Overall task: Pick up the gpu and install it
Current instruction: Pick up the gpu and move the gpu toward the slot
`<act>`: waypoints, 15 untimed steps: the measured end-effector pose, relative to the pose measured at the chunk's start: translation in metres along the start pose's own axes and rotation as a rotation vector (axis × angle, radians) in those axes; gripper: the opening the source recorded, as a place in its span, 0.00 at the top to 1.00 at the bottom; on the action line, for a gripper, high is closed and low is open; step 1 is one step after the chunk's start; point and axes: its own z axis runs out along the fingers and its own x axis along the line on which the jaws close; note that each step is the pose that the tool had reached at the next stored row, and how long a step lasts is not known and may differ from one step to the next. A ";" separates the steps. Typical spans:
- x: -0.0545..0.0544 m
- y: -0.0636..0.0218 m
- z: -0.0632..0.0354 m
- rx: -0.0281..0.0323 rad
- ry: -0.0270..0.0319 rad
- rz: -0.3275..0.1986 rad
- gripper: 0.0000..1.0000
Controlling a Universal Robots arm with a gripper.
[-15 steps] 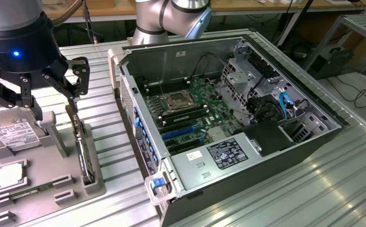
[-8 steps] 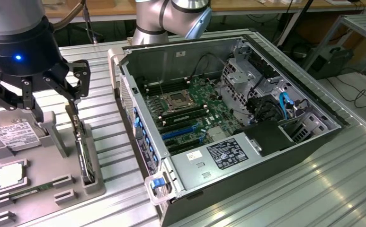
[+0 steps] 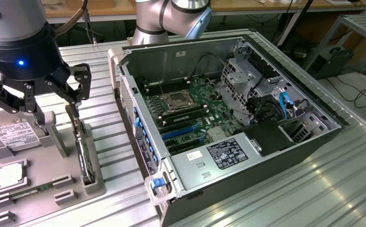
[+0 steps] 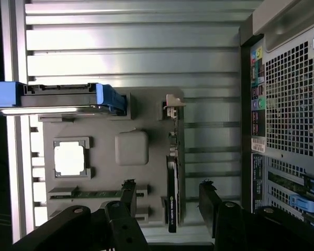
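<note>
The gpu (image 3: 82, 153) is a thin dark card standing on edge in a slot of the grey holder tray (image 3: 44, 165), at the exterior view's left. From the wrist camera I look down on the gpu's (image 4: 172, 193) top edge, its pale bracket (image 4: 172, 104) at one end. My gripper (image 3: 44, 101) hangs open above the tray, apart from the card. In the wrist view the gripper (image 4: 169, 198) straddles the card's line, one black finger (image 4: 128, 196) on each side, nothing held.
The open computer case (image 3: 309, 142) lies at the exterior view's right, motherboard with blue slots (image 3: 183, 133) exposed. The tray also carries a silver hard drive (image 3: 12, 135), a processor (image 3: 9, 175) and a memory stick (image 3: 31, 191). The case's rear grille (image 4: 293, 99) stands close to the tray.
</note>
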 end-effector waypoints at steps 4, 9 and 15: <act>0.000 -0.0004 0.0070 0.0001 0.0001 0.000 0.40; 0.000 -0.0010 0.0146 0.0000 0.0000 0.000 0.40; 0.001 -0.0015 0.0235 0.0000 0.0000 0.000 0.40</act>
